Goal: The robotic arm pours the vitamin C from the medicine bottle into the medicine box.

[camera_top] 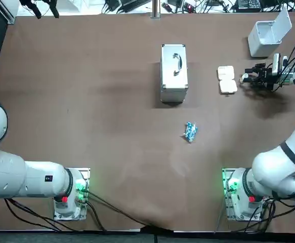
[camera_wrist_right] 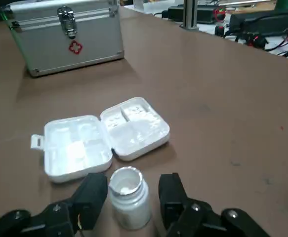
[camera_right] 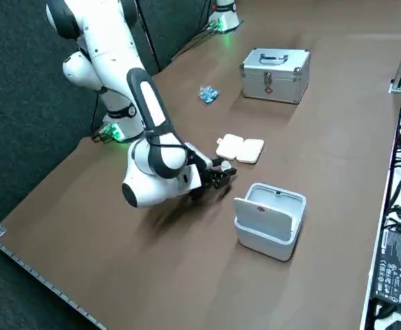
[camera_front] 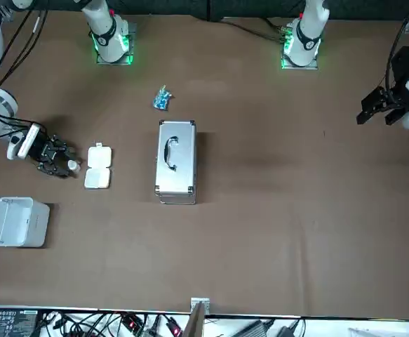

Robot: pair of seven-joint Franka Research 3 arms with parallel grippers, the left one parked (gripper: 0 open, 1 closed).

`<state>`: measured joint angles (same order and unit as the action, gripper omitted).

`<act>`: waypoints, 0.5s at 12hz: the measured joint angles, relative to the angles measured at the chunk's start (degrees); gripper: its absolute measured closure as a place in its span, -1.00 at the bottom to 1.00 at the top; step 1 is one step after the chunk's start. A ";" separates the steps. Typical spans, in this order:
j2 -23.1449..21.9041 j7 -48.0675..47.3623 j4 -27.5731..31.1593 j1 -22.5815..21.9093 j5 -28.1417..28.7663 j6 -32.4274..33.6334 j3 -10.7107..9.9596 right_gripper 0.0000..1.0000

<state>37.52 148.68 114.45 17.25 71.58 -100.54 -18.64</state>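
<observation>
The white medicine box lies opened flat on the brown table, one half showing small white tablets in its compartments. Just beside it stands a small white medicine bottle, upright and without a cap. My right gripper is low over the table at the far right, pointing toward the box. Its black fingers stand on either side of the bottle with a narrow gap on each side, so it is open. The front view shows the bottle at the gripper's tip, next to the box.
A silver first-aid case with a handle stands mid-table beyond the medicine box. A blue packet lies nearer the arm bases. A white bin with its lid up sits at the far right corner, close to my arm.
</observation>
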 joint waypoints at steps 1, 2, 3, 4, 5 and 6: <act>-0.50 -1.00 0.15 -0.14 -1.58 0.01 -0.59 -0.33; -0.91 -1.70 0.47 -0.16 -2.42 0.01 -0.79 -0.33; -1.34 -2.11 0.96 -0.17 -3.01 0.01 -1.06 -0.33; -1.76 -2.23 1.37 -0.17 -3.53 0.02 -1.32 -0.33; -2.29 -2.46 1.75 -0.17 -4.20 0.02 -1.50 -0.33; -2.93 -2.97 2.12 -0.17 -4.96 0.01 -1.61 -0.33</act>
<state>34.59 145.71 116.57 17.08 66.61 -100.52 -20.24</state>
